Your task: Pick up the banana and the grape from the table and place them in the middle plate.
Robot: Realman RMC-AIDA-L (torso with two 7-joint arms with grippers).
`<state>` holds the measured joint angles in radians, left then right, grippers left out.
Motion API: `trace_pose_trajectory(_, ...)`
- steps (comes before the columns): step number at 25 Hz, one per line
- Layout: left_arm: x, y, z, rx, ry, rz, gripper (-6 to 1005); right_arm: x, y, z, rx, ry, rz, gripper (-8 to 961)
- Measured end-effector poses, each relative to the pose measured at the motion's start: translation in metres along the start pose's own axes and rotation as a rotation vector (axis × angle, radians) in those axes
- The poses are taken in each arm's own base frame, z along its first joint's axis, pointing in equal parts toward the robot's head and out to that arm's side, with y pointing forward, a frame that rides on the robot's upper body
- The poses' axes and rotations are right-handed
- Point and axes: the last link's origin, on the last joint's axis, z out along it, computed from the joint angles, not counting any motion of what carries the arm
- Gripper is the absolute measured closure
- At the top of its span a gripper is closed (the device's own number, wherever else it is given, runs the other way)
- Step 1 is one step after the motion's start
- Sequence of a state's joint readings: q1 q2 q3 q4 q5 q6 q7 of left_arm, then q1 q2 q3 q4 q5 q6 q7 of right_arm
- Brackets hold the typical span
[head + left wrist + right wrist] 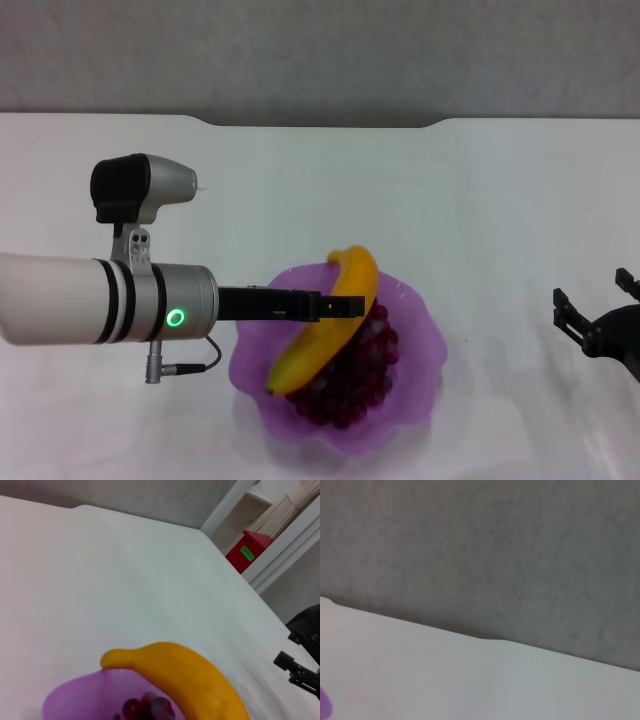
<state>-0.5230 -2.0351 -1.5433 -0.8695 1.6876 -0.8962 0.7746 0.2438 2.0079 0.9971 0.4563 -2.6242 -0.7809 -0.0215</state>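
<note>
The banana lies slantwise in the middle plate, a purple scalloped dish, on top of the grape bunch. My left gripper reaches in from the left and sits over the banana's upper half, touching or just above it. In the left wrist view the banana fills the near foreground above the plate and a few grapes. My right gripper is open and empty, parked over the table near the right edge, apart from the plate; it also shows in the left wrist view.
The white table has a notch in its far edge against a grey wall. A red box and shelving stand off the table's far corner in the left wrist view. The right wrist view shows only the table's far edge, wall and a sliver of the plate.
</note>
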Motion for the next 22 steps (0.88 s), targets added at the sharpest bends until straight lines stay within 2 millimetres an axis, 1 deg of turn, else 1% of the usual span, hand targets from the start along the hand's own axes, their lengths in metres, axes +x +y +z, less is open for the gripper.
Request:
trace_pose_trajectory(5, 0.003, 0.004, -0.003, -0.011, 0.016, 0.015, 289, 0.001, -0.001, 0.000, 0.002, 0.003, 0.000, 76)
trace_pose_trajectory(8, 0.008, 0.011, -0.012, -0.022, 0.060, 0.049, 190, 0.001, -0.001, 0.000, 0.004, 0.006, 0.001, 76)
trace_pose_trajectory(11, 0.017, 0.023, -0.034, -0.030, 0.166, 0.134, 92, 0.001, -0.001, 0.000, 0.005, 0.007, 0.001, 75)
trace_pose_trajectory(14, 0.022, 0.029, -0.057, -0.006, 0.287, 0.230, 93, 0.001, -0.001, 0.000, 0.005, 0.008, 0.001, 75)
trace_pose_trajectory(15, 0.021, 0.028, -0.061, 0.007, 0.308, 0.246, 93, 0.002, -0.002, 0.000, 0.006, 0.008, 0.001, 75)
trace_pose_trajectory(17, 0.019, 0.021, -0.071, 0.061, 0.377, 0.302, 93, 0.002, -0.002, 0.000, 0.006, 0.009, 0.001, 75)
trace_pose_trajectory(19, 0.011, 0.003, -0.077, 0.148, 0.442, 0.348, 93, 0.002, -0.002, 0.000, 0.007, 0.008, 0.002, 75)
trace_pose_trajectory(22, -0.009, -0.025, -0.077, 0.250, 0.501, 0.386, 94, 0.001, -0.002, 0.000, 0.009, 0.007, 0.003, 75)
